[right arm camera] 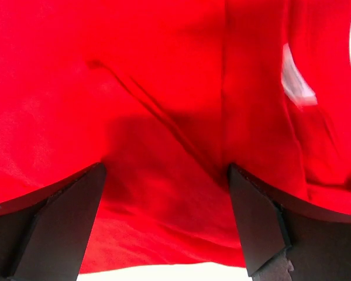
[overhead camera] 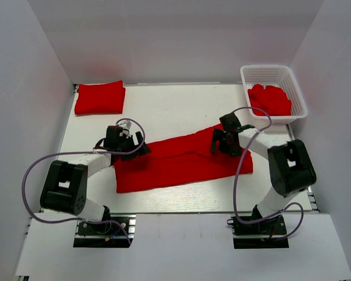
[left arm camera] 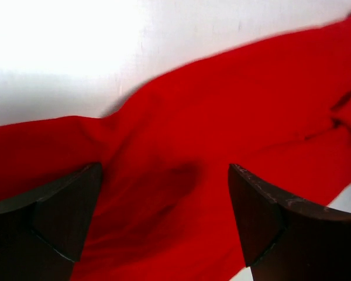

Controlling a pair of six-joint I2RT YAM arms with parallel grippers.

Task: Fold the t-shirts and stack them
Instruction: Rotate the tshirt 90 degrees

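Both sets of jaws spread, left gripper at 9 o'clock and right gripper at 3 o'clock of the t-shirt, seemingly poised for folding.

Both ends of the long red cloth t-shirt sit partly hidden under the left gripper and right gripper. Wrist views crop it at some edges, and it is blurred. The crumpled red cloth heap in the white lattice plastic basket has an unclear shirt count. The small white patch is unidentifiable.

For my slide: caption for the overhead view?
Left gripper and right gripper open above a half-folded t-shirt; folded t-shirt far left, crumpled t-shirts in white basket.
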